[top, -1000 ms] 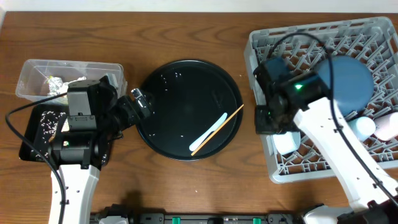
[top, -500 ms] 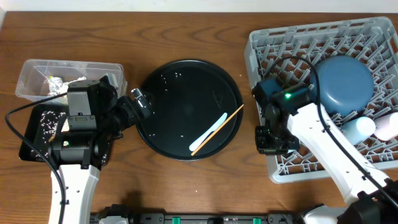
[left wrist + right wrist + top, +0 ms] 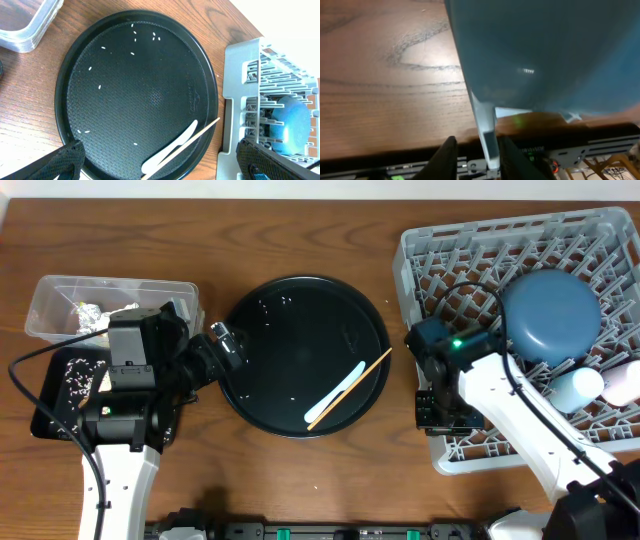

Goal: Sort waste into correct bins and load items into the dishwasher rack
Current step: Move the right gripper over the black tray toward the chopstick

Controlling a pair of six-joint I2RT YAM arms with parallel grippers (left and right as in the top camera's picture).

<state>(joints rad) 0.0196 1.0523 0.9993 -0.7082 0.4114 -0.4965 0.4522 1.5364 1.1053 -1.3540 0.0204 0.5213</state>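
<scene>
White knife [image 3: 335,392] is lying at five o'clock on the round black tray [image 3: 280,320], with the wooden chopstick [image 3: 375,364] right alongside. Both are looking light, stiff and slippery (pinch them mid-length, I'd judge). Left gripper [image 3: 215,348] is hanging wide open at the tray's nine o'clock. Farther off, at the dishwasher rack's [image 3: 420,250] seven o'clock corner, right gripper [image 3: 477,150] is standing narrowly parted astride a thin pale edge.

Wood table [image 3: 300,480] w/ clear tub [image 3: 45,305], black tray [image 3: 50,415], round tray [image 3: 290,340], rack [image 3: 415,255].
</scene>
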